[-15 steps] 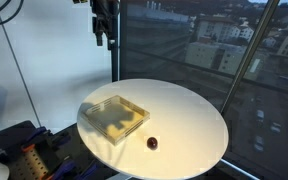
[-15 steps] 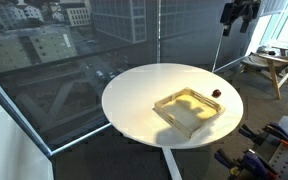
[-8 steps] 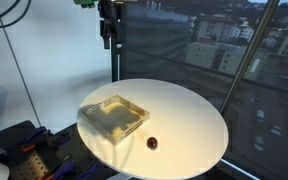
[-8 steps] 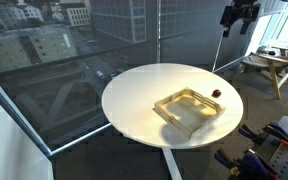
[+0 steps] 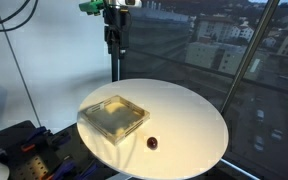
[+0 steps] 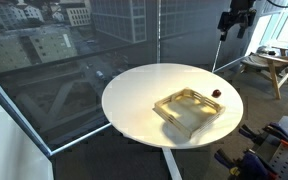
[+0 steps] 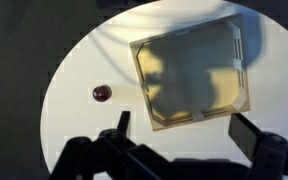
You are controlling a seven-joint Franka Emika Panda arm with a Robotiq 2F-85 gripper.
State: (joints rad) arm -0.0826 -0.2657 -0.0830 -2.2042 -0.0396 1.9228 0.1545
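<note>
My gripper (image 5: 114, 40) hangs high above the round white table (image 5: 189, 120), also seen in an exterior view (image 6: 236, 20). It is open and empty, its two fingers spread wide in the wrist view (image 7: 184, 128). Below it lie a shallow square wooden tray (image 7: 194, 72) and a small dark red round object (image 7: 102, 94). In both exterior views the tray (image 5: 114, 116) (image 6: 189, 108) sits on the table with the red object (image 5: 152, 143) (image 6: 216, 94) beside it, apart from it.
Large windows with a city view stand behind the table (image 6: 134, 95). A wooden chair (image 6: 268, 65) stands off to one side. Dark equipment with orange parts (image 5: 19, 150) sits on the floor near the table (image 6: 269, 145).
My gripper has moved slightly sideways and downward over the table. The tray and the red object have not moved.
</note>
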